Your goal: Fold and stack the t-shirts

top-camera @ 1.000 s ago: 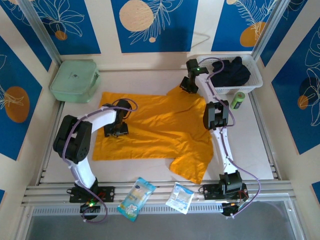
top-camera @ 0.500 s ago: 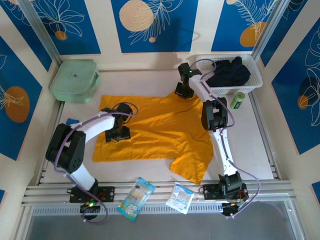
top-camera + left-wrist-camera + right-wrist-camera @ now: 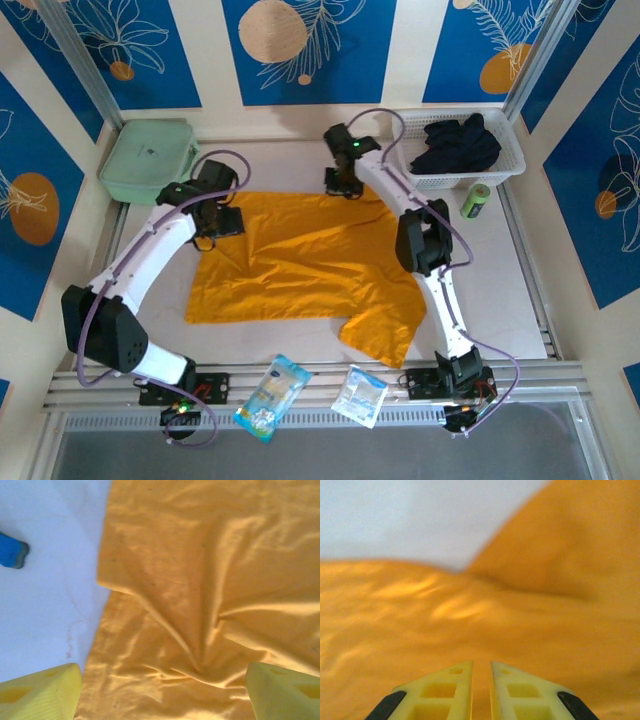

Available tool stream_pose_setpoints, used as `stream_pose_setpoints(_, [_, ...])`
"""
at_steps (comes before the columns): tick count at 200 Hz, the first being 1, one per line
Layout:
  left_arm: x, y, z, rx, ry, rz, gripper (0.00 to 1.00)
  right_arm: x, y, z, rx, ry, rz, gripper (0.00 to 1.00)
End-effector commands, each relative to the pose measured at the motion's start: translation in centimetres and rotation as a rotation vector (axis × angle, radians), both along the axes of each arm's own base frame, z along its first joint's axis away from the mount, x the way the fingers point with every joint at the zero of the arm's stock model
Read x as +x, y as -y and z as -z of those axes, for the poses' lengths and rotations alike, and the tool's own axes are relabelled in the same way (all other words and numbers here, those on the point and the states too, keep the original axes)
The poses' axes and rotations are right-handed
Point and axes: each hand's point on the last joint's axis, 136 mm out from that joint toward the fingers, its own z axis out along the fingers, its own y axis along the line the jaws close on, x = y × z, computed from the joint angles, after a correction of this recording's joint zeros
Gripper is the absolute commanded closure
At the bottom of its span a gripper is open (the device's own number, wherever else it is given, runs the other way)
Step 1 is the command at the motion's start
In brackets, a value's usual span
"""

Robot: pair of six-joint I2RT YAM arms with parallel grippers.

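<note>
Spreading the orange t-shirt (image 3: 300,265) flat for its first fold.
The left hand (image 3: 216,222) hovers, fingers wide apart, over the far-left corner; the shirt lies mostly flat on the surface (image 3: 500,270); the right hand (image 3: 343,184) sits at the far hem, fingers closed to a slit, apparently pinching cloth. Next, likely: left closes on its corner, then both draw the far edge nearward.

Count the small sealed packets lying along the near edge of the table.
2. A blue-and-yellow packet lies left of centre, and a paler packet lies just to its right. Both are nearer than the orange t-shirt and apart from it. None looks hidden.
</note>
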Motion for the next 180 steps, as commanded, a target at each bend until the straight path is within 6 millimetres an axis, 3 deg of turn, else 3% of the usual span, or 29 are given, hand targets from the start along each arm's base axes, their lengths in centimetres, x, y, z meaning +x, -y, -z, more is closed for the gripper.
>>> stream_pose_setpoints(1, [1.4, -1.8, 0.2, 0.005, 0.018, -0.015, 0.18, -2.4, -5.6, 2.7, 0.095, -0.08, -0.148, 0.85])
stream_pose_setpoints(39, [6.6, -2.1, 1.7, -0.061, 0.07, -0.026, 0.25, -3.7, -10.5, 4.5, 0.192, -0.142, -0.222, 0.88])
stream_pose_setpoints(68, [9.6, -3.1, 2.6, -0.075, 0.085, -0.061, 0.27, -5.0, -11.7, 5.5, 0.196, -0.179, -0.227, 0.91])
stream_pose_setpoints(95, [11.9, -4.1, 3.8, -0.064, 0.068, -0.075, 0.28, -7.0, -10.8, 7.2, 0.138, -0.237, -0.201, 0.94])
stream_pose_setpoints(135, [15.6, -4.3, 6.3, -0.061, 0.016, -0.04, 0.31, -10.3, -7.4, 9.2, 0.014, -0.292, -0.177, 0.97])
stream_pose_setpoints(154, [17.4, -4.2, 7.8, -0.068, -0.013, -0.014, 0.33, -11.1, -5.9, 9.5, -0.019, -0.297, -0.179, 0.97])
stream_pose_setpoints(180, [20.0, -3.4, 10.2, -0.093, -0.057, 0.053, 0.41, -11.4, -5.5, 9.7, -0.008, -0.303, -0.187, 0.97])
